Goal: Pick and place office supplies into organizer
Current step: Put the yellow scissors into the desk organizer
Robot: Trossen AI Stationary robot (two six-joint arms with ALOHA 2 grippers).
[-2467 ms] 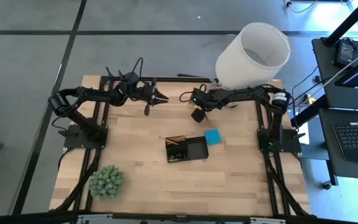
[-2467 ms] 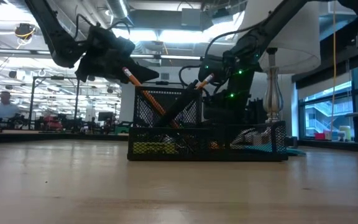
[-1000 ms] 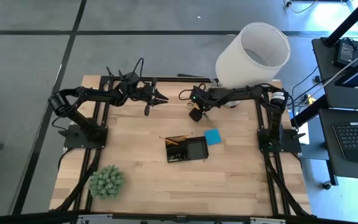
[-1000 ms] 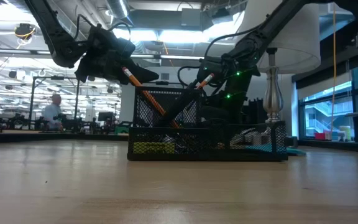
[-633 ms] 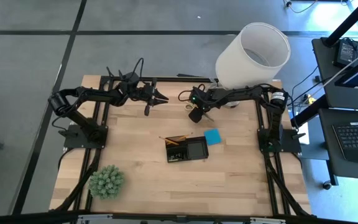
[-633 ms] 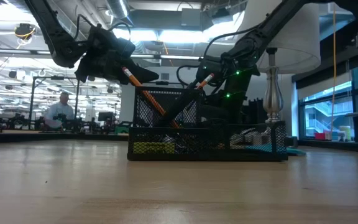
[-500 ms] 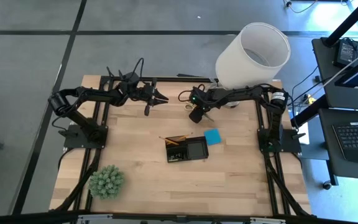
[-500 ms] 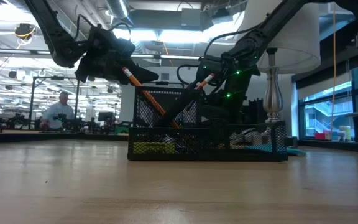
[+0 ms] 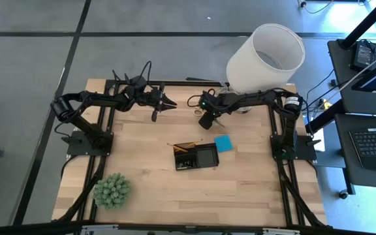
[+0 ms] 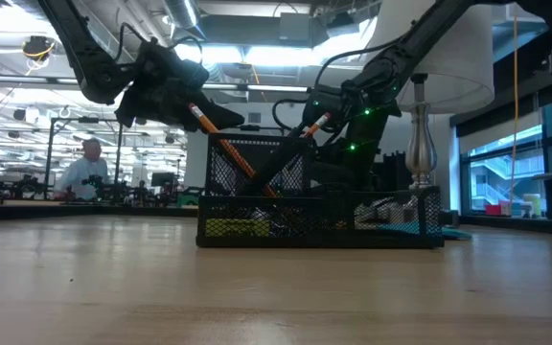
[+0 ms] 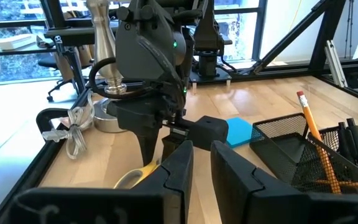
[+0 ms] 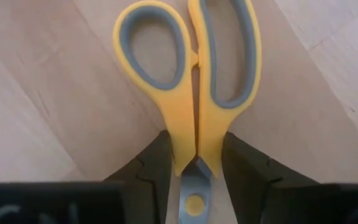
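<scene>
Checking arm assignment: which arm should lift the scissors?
Right. The right gripper already straddles the yellow-handled scissors lying on the table, a finger on each side. The left gripper hovers apart.

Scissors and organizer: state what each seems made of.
Scissors: handles look like matte yellow plastic with grey, probably rubbery loop linings; grey metal at the pivot. Organizer: black wire mesh, likely coated metal, since the pencils show through its walls.
</scene>
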